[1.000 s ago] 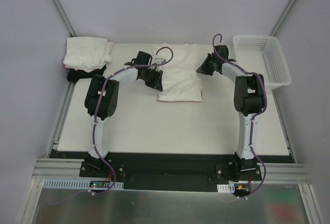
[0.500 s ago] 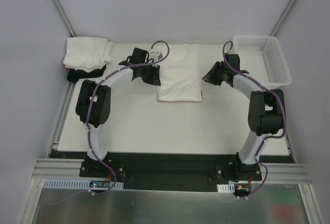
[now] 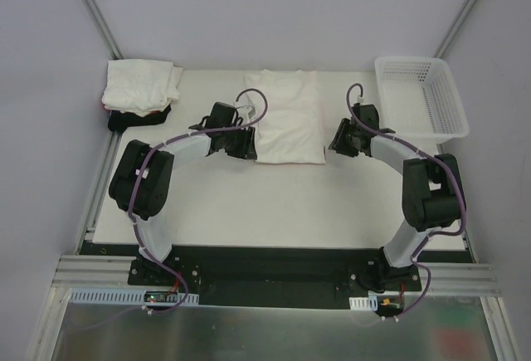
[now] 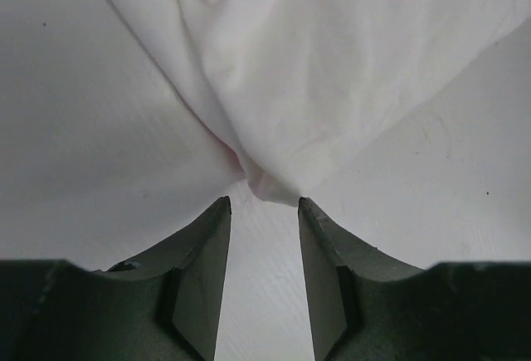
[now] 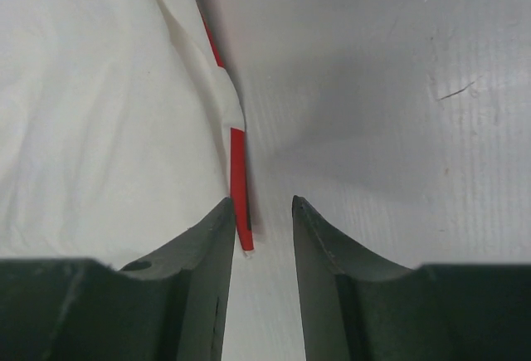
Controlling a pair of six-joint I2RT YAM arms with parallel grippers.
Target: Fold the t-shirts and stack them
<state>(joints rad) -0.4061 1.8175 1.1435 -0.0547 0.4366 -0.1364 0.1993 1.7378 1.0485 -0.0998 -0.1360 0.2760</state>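
Lengthwise, the folded white t-shirt (image 3: pixel 286 120) lies near-to-far on the table (image 3: pixel 249 203).

The left hand (image 3: pixel 246 143) and right hand (image 3: pixel 336 141) have drawn back to the white t-shirt's (image 3: pixel 286 120) near corners. Both have opened, releasing it.

Lab test cell: aluminium framing (image 3: pixel 94 12), plain white walls (image 3: pixel 265 12), white table (image 3: pixel 274 203).

- A white t-shirt (image 3: pixel 286 120) lies folded flat in a rectangle on the middle of the table (image 3: pixel 249 203). A thin red strip (image 5: pixel 239 180) shows along its right edge.
- A pile of white shirts (image 3: pixel 141 83) sits rumpled at the far left corner, on top of a black shirt (image 3: pixel 133 118).
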